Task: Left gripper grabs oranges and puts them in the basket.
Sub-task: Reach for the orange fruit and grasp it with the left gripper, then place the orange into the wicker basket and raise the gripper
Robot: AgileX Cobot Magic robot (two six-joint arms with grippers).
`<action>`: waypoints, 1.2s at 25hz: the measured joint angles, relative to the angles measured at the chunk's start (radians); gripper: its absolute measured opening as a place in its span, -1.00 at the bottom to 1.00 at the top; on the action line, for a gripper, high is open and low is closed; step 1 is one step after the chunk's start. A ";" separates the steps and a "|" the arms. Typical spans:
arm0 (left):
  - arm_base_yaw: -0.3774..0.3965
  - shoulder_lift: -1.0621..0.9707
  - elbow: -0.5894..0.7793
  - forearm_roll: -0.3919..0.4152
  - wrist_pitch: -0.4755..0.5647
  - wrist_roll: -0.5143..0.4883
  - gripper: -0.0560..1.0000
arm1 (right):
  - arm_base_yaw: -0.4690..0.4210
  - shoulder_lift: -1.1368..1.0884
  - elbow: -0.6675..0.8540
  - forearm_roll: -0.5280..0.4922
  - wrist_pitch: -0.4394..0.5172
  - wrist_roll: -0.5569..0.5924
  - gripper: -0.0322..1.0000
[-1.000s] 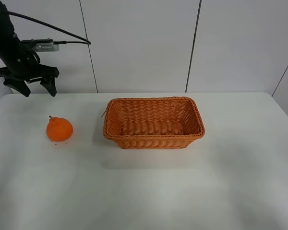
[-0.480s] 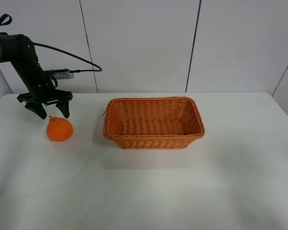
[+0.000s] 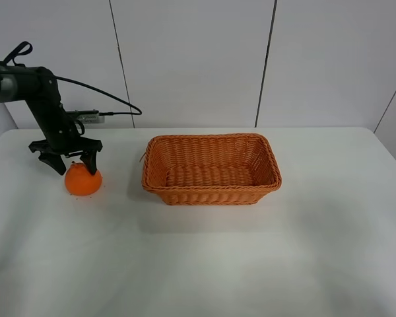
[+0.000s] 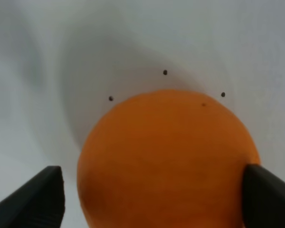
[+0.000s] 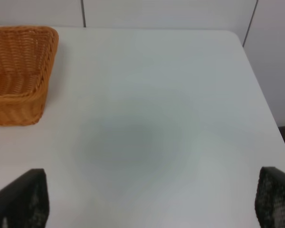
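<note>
I see the orange (image 3: 83, 181), round and bright, sitting on the white table (image 3: 204, 264) well left of the basket (image 3: 211, 193). The fingers of my left gripper (image 3: 72, 165) straddle it, spread wide, holding nothing; pale wall panels (image 3: 191, 59) stand behind.

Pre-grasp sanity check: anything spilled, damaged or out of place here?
Only a few tiny dark specks on the table beside the orange. The orange looks whole, the basket upright, the left gripper open over the fruit.

The orange (image 3: 83, 181) on the left is a bright, even orange, with tiny dark specks (image 4: 165, 72) dotting the white surface (image 3: 251, 264) around it. The basket (image 3: 211, 196) is orange-brown wicker, tightly woven, with a braided rim. The left tool (image 3: 72, 165) is black.
</note>
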 joint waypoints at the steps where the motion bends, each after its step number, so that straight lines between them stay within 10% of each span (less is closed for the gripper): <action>1: 0.000 0.007 0.000 0.000 0.000 -0.001 0.72 | 0.000 0.000 0.000 0.000 0.000 0.000 0.41; 9: 0.000 0.026 0.027 -0.027 -0.018 -0.022 0.60 | 0.000 0.000 0.000 0.001 0.000 0.000 0.41; 16: 0.000 0.021 0.041 -0.018 -0.016 -0.029 -0.38 | 0.000 0.000 0.000 0.001 0.000 0.000 0.41; 30: 0.001 -0.085 -0.100 0.006 0.136 -0.053 -0.56 | 0.000 0.000 0.000 0.001 0.000 0.000 0.41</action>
